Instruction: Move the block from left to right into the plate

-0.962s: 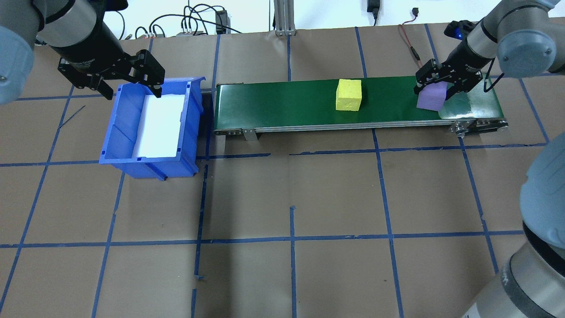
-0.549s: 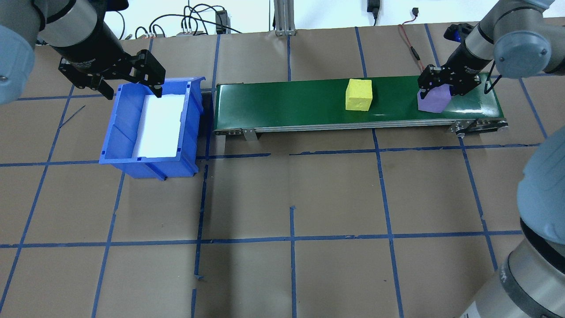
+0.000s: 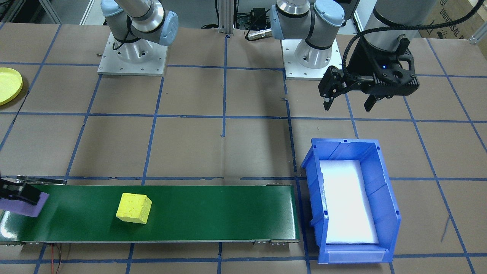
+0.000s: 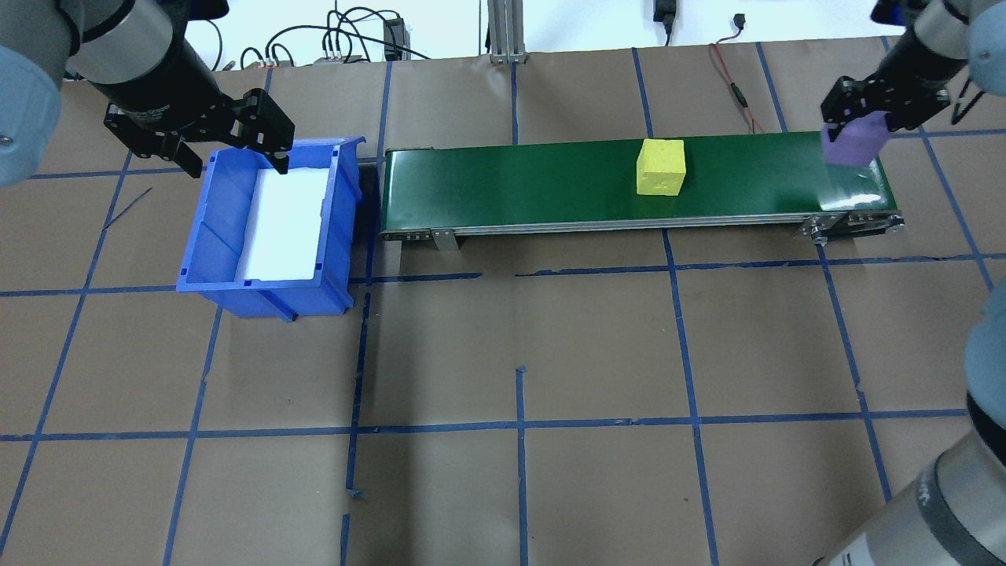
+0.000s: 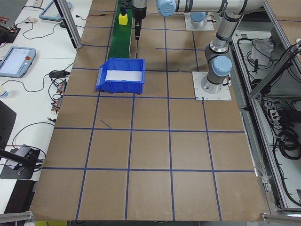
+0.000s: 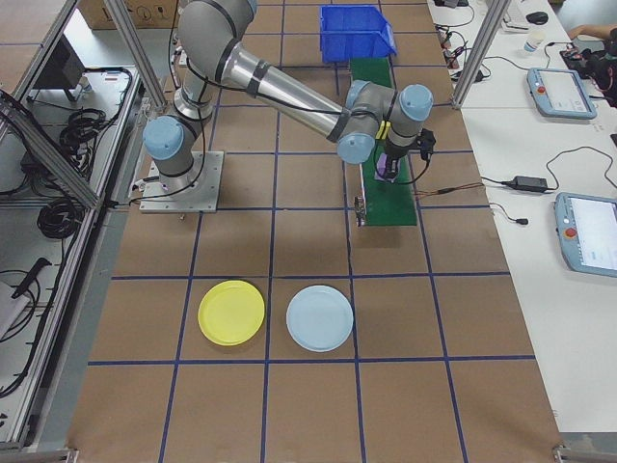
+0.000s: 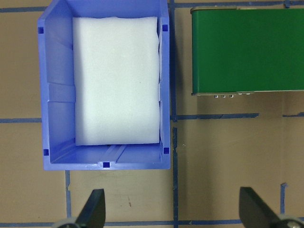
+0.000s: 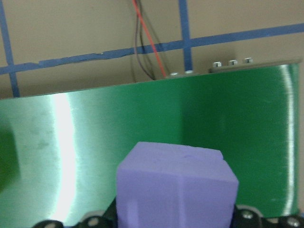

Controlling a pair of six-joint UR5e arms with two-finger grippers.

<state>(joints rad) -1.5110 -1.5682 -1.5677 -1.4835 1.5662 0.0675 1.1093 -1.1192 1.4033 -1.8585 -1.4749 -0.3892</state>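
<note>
A purple block (image 4: 853, 142) hangs over the right end of the green conveyor belt (image 4: 511, 181), with my right gripper (image 4: 862, 124) shut on it. The right wrist view shows that block (image 8: 175, 185) raised clear of the belt. A yellow block (image 4: 661, 166) rides the belt right of its middle. The yellow plate (image 6: 231, 312) lies on the table well away from the belt's right end, and its edge shows in the front view (image 3: 8, 85). My left gripper (image 4: 233, 157) hovers open and holding nothing at the far rim of the blue bin (image 4: 216, 236).
A pale blue plate (image 6: 319, 317) lies beside the yellow one. The blue bin (image 3: 384, 213) has a white foam liner and stands off the belt's left end. A red cable (image 4: 727, 75) trails behind the belt. Brown paper with blue tape lines covers the table.
My right gripper has lifted the purple block off the belt and carried it right and away from the robot. The yellow block has travelled right along the belt. The left arm stayed still.
</note>
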